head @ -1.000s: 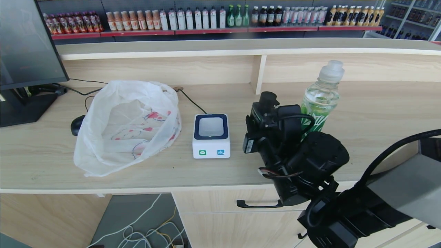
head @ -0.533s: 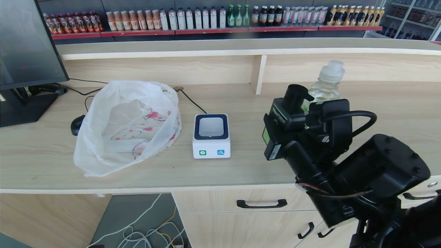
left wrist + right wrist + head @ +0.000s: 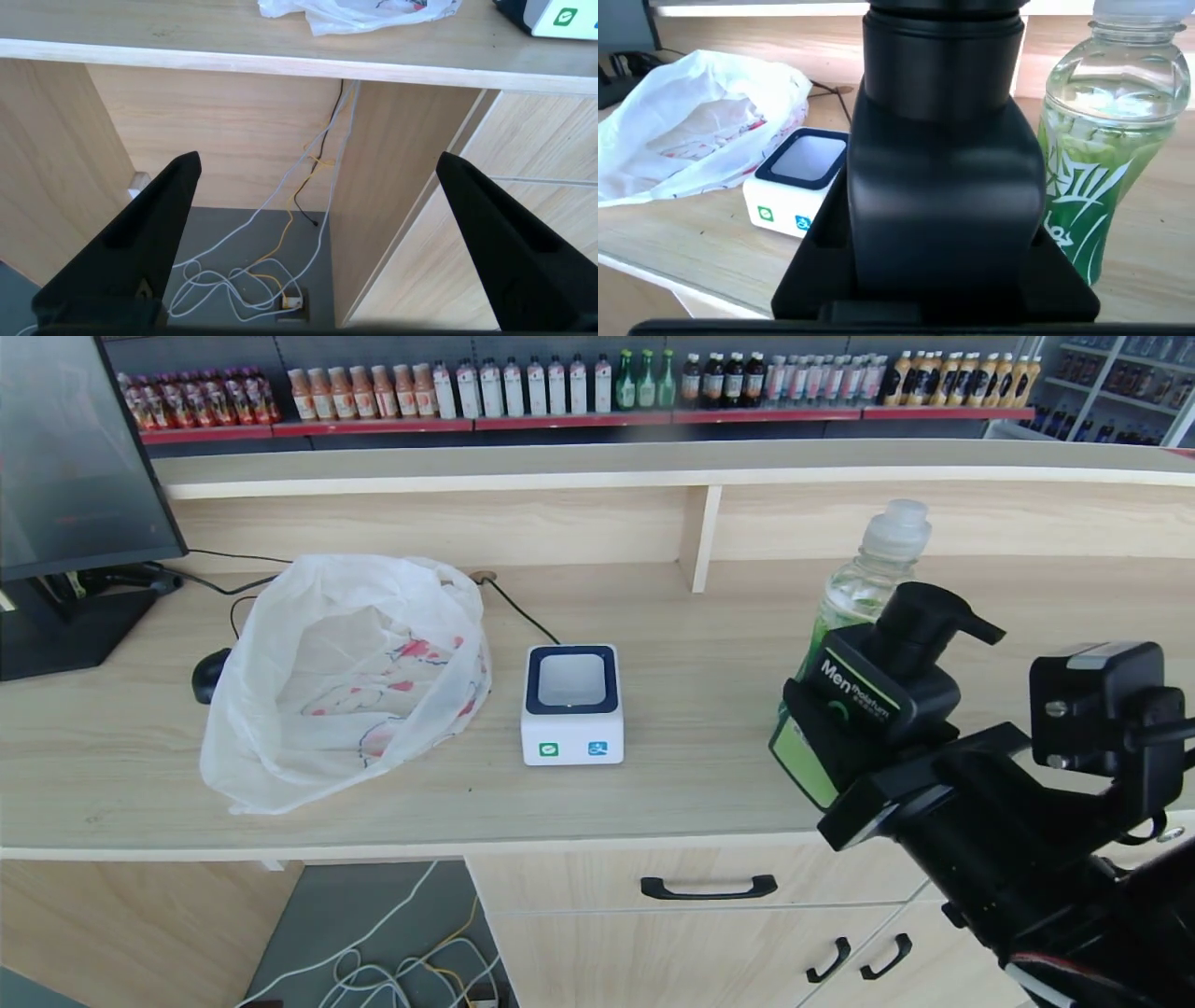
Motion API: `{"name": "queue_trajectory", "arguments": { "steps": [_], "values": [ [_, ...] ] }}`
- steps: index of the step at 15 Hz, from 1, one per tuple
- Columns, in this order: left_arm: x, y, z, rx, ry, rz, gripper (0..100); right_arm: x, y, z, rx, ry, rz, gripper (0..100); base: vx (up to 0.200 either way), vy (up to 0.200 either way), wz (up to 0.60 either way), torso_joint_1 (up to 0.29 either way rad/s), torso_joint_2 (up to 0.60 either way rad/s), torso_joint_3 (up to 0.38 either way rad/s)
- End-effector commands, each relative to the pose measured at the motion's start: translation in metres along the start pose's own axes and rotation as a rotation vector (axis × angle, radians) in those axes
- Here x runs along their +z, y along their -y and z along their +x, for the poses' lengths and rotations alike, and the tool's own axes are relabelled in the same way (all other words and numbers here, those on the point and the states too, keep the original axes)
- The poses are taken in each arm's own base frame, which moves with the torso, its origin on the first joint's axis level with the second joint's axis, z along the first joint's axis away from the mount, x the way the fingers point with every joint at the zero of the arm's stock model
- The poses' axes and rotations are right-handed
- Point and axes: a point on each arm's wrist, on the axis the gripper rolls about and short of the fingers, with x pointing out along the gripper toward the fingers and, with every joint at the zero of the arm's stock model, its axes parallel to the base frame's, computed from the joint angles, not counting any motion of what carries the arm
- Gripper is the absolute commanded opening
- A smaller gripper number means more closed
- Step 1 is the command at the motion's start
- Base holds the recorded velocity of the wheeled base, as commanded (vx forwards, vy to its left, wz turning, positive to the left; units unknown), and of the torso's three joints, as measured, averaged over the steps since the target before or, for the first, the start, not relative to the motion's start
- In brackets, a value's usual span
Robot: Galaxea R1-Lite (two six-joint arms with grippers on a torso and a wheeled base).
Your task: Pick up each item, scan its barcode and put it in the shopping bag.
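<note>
- Our right gripper pinches a black pump bottle, in front of a clear bottle.
- Our left gripper hangs spread wide before the counter.

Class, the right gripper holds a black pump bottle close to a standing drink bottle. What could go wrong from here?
1. The drink bottle stands upright close by the pump bottle in the right gripper; a swing towards the scanner might knock it over.
2. The pump bottle is held tilted around its middle, so it may slip.
3. The bag lies slumped, so a dropped item could catch its rim.
</note>
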Motion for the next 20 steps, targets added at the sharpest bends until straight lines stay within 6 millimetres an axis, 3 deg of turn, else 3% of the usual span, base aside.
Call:
{"name": "queue_trajectory", "arguments": {
  "steps": [1,4,7,10,11,14,19,20],
  "values": [
    [0.0,0.0,0.0,0.0,0.001,0.0,100,0.005,-0.002,-0.016,0.047,0.001,0.005,0,0.0,0.0,0.0,0.0,0.0,0.0],
    [0.0,0.0,0.0,0.0,0.001,0.0,100,-0.001,-0.01,-0.038,0.135,-0.036,-0.077,0,0.0,0.0,0.0,0.0,0.0,0.0],
    [0.0,0.0,0.0,0.0,0.001,0.0,100,-0.001,-0.019,-0.044,0.188,-0.028,-0.197,0,0.0,0.0,0.0,0.0,0.0,0.0],
    [0.0,0.0,0.0,0.0,0.001,0.0,100,-0.009,-0.041,-0.047,0.28,-0.037,-0.308,0,0.0,0.0,0.0,0.0,0.0,0.0],
    [0.0,0.0,0.0,0.0,0.001,0.0,100,-0.008,-0.061,-0.044,0.325,-0.01,-0.344,0,0.0,0.0,0.0,0.0,0.0,0.0],
    [0.0,0.0,0.0,0.0,0.001,0.0,100,-0.004,-0.083,-0.041,0.369,0.051,-0.471,0,0.0,0.0,0.0,0.0,0.0,0.0],
    [0.0,0.0,0.0,0.0,0.001,0.0,100,-0.002,-0.089,-0.042,0.38,0.105,-0.667,0,0.0,0.0,0.0,0.0,0.0,0.0],
    [0.0,0.0,0.0,0.0,0.001,0.0,100,-0.001,-0.088,-0.05,0.401,0.124,-0.744,0,0.0,0.0,0.0,0.0,0.0,0.0]
  ]
}}
